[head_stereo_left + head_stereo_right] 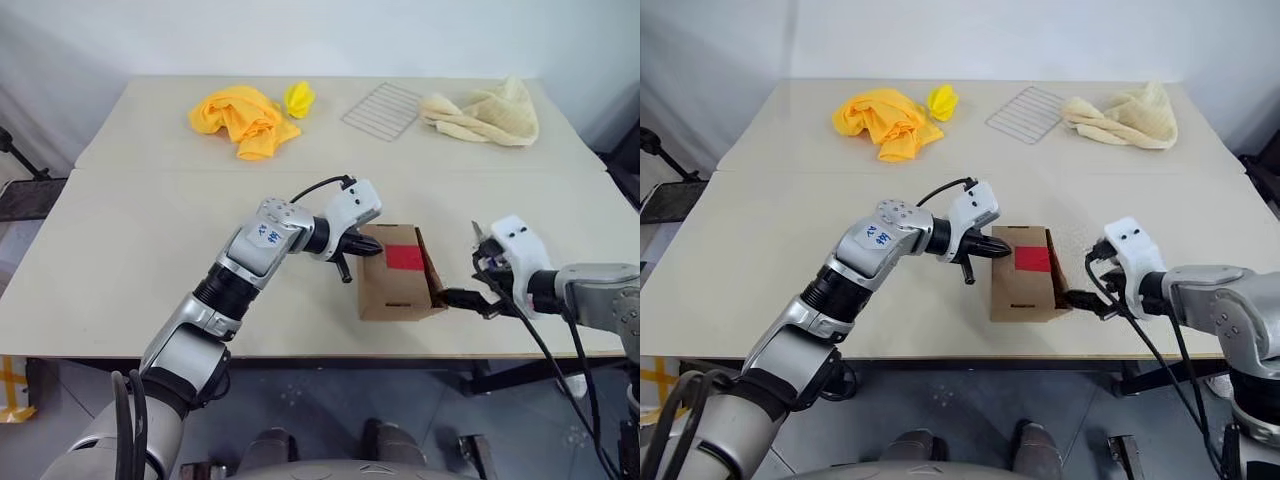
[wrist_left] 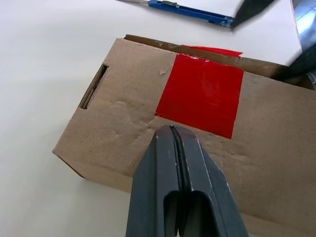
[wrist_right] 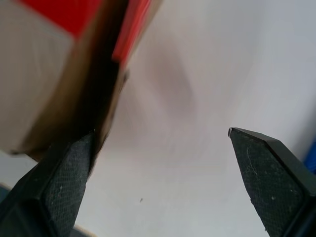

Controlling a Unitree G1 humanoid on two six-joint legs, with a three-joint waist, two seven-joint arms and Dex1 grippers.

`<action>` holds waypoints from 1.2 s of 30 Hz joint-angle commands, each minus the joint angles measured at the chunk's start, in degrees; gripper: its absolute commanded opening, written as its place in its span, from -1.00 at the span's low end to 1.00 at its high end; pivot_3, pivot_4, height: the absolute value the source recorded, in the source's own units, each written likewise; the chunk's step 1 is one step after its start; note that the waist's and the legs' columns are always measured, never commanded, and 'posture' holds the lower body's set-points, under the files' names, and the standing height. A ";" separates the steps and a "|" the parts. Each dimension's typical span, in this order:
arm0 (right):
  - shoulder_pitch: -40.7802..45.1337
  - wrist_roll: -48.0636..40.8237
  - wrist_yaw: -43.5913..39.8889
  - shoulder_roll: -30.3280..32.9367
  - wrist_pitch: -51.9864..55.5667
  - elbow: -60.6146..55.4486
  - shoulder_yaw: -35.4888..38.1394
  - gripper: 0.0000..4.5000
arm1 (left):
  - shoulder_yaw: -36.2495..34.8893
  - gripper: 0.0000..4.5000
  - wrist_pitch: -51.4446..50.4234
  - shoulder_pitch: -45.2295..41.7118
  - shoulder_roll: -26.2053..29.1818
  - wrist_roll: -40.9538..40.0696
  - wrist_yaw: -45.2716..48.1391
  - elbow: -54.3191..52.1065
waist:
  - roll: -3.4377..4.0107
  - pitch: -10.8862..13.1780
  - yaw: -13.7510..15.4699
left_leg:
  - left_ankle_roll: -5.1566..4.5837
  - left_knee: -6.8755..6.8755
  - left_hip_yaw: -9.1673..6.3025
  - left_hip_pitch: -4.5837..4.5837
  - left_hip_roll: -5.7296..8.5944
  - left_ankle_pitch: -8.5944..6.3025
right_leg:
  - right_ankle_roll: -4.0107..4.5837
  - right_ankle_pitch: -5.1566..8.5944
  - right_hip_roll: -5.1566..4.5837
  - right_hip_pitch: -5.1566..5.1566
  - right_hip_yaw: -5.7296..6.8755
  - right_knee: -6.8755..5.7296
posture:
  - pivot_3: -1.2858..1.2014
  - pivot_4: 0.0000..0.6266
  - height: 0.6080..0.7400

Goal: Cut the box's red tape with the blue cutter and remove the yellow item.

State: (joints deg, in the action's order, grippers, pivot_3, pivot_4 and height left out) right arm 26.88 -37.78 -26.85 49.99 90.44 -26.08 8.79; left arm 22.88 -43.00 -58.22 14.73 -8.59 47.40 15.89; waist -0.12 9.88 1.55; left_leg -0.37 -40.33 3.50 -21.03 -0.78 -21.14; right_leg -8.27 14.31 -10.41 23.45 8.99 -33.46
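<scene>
Clenched tight, my left tool presses the box mid-frame. Right tool gapes empty. Next I should grab the box's right flap.

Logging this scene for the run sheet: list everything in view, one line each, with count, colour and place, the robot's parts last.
table: one, off-white, under everything.
box: one, brown cardboard, near the front edge between the grippers.
red tape: two cut pieces, red, one on the box's top, one on the right flap.
blue cutter: one, blue, lying on the table to the right of the box.
orange cloth: one, crumpled, far left.
yellow scrap: one, beside the orange cloth.
wire rack: one, grey, far middle.
cream cloth: one, far right.
left gripper: black, shut, at the box's left edge.
right gripper: black, open, at the box's right side.
</scene>
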 commanded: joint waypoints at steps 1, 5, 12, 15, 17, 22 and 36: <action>-2.67 2.75 0.44 2.38 -1.18 3.25 -3.68 0.99 | 1.72 -1.00 -1.45 1.73 1.20 2.40 0.26 1.03 | -0.13 -0.08 0.03 | 0.00 0.00 -0.01 0.01 -0.02 0.00 | 0.00 0.00 0.01 -0.02 0.02 0.00 | 0.03 -0.52 1.00; -5.45 4.46 -1.26 3.90 -5.79 5.90 -6.91 0.99 | 1.62 -1.00 -1.60 2.08 1.38 2.53 0.25 0.91 | -0.18 -0.10 -0.07 | -0.01 0.00 -0.01 0.00 -0.01 -0.01 | 0.00 0.00 0.00 -0.02 0.02 0.03 | 0.03 -0.52 1.00; -8.78 7.15 -4.31 7.25 -12.24 8.31 -8.87 0.99 | 1.43 -1.00 -2.17 2.52 1.66 2.54 0.19 0.44 | -0.29 -0.17 0.00 | -0.02 0.00 0.00 0.37 -0.03 -0.02 | 0.00 0.00 0.01 -0.39 0.01 0.04 | 0.03 -0.52 1.00; -10.07 7.55 -6.37 9.50 -14.78 9.13 -7.90 0.99 | 1.36 -1.00 -2.25 2.52 1.56 2.66 0.13 0.56 | -0.29 -0.17 0.04 | -0.08 0.00 -0.04 0.60 -0.04 -0.06 | 0.01 0.00 0.00 -0.70 0.04 0.15 | 0.03 -0.52 1.00; -10.64 7.70 -7.58 10.82 -16.11 9.50 -7.31 0.99 | 1.33 -1.00 -2.26 2.48 1.55 2.69 0.17 0.61 | -0.29 -0.17 0.07 | -0.09 0.00 -0.05 0.62 -0.04 -0.07 | 0.01 0.00 -0.01 -0.74 0.04 0.17 | 0.03 -0.52 1.00; -6.28 3.19 -10.11 9.53 -14.18 11.52 0.74 0.99 | 1.38 -1.00 -1.90 2.20 1.49 2.80 0.40 1.13 | -0.23 -0.13 -0.05 | -0.09 0.00 -0.04 0.62 -0.04 -0.07 | 0.01 0.00 -0.01 -0.74 0.04 0.17 | 0.03 -0.52 1.00; 5.05 -7.65 -11.36 -1.45 2.00 21.15 14.13 0.99 | 1.56 -1.00 -2.75 4.20 2.24 2.28 1.76 -2.84 | -0.11 -0.13 -0.11 | -0.08 0.07 -0.05 0.62 -0.06 -0.08 | 0.01 0.01 0.00 -0.73 0.06 0.22 | 0.03 -0.52 1.00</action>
State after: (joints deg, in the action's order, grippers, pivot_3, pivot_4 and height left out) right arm 31.22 -44.54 -38.00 48.56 92.18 -5.20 21.95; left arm 22.48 -43.70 -55.79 16.38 -7.52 48.40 12.49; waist -0.23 9.76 1.44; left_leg -0.45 -40.26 3.45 -20.42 -0.84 -21.22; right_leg -8.26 14.32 -10.41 22.73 9.05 -33.24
